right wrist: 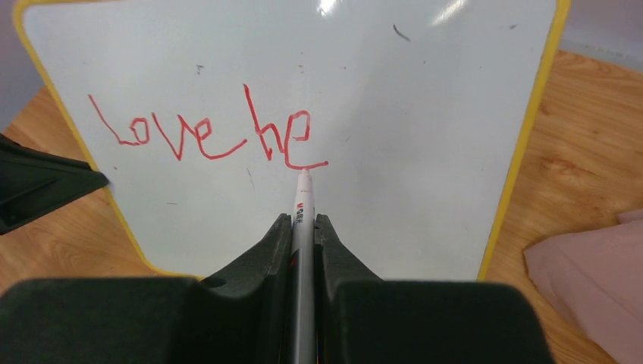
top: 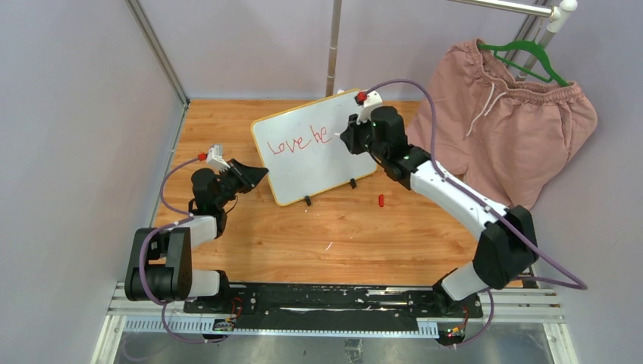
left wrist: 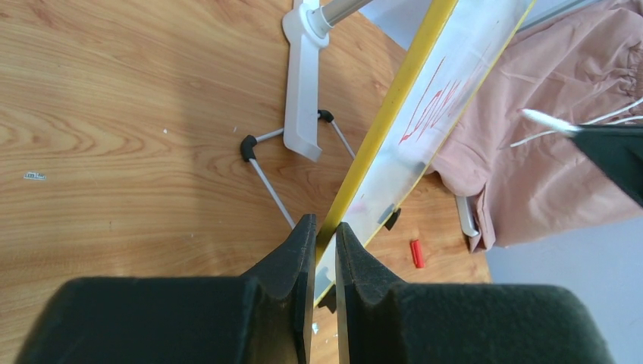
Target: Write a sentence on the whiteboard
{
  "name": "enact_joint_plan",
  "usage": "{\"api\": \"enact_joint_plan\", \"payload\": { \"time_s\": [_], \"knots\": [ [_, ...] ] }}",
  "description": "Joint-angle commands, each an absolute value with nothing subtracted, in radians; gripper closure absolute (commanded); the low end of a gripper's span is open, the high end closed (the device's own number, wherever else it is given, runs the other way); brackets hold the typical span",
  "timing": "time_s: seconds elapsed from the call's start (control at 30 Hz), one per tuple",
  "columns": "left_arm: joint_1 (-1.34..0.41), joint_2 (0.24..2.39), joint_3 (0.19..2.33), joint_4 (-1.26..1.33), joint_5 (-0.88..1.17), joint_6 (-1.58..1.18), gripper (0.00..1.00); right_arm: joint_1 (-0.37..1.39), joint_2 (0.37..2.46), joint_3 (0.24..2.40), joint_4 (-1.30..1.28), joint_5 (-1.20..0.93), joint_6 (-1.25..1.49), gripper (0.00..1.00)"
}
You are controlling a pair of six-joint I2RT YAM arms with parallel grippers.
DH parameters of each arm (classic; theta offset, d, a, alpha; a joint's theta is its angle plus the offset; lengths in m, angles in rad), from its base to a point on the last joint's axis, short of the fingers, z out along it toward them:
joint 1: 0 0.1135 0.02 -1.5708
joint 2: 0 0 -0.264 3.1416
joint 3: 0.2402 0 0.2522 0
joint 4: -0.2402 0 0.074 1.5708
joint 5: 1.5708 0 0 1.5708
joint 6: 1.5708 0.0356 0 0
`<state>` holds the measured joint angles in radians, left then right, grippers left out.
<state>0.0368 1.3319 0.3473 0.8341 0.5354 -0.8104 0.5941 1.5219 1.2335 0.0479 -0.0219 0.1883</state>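
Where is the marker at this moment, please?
In the right wrist view, the marker is held in the right gripper, its tip off the whiteboard, in front of the end of the red writing "love he", near the board's middle.

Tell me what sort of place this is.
Likely a robot lab work cell: wooden table walled by plain panels, left arm and right arm on a metal rail, pink shorts on a green hanger.

A small, glossy, yellow-framed whiteboard (top: 318,163) stands tilted mid-table. The left gripper (left wrist: 324,231) pinches its left edge. The right gripper (right wrist: 303,224), clamped on a white marker pen (right wrist: 304,199), blocks its face. A metal pole (top: 334,45) stands close behind, and hanging pink cloth shorts (top: 515,136) crowd the right. Bare wooden tabletop (top: 303,243) lies in front, broken only by a small red cap (top: 381,200).
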Motion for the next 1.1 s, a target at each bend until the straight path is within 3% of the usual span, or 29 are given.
{"api": "enact_joint_plan", "payload": {
  "time_s": [0.0, 0.33, 0.6, 1.07],
  "knots": [
    [0.041, 1.312, 0.342, 0.815, 0.514, -0.793, 1.00, 0.580, 1.408, 1.216, 0.048, -0.027, 0.182, 1.00],
    [0.041, 1.323, 0.345, 0.813, 0.514, -0.796, 1.00, 0.519, 1.330, 1.172, 0.041, -0.051, 0.161, 1.00],
    [0.041, 1.323, 0.342, 0.813, 0.514, -0.795, 1.00, 0.507, 1.339, 1.119, 0.175, -0.066, 0.143, 1.00],
    [0.042, 1.320, 0.339, 0.802, 0.506, -0.792, 1.00, 0.468, 1.394, 1.204, 0.090, -0.194, 0.120, 1.00]
  ]
}}
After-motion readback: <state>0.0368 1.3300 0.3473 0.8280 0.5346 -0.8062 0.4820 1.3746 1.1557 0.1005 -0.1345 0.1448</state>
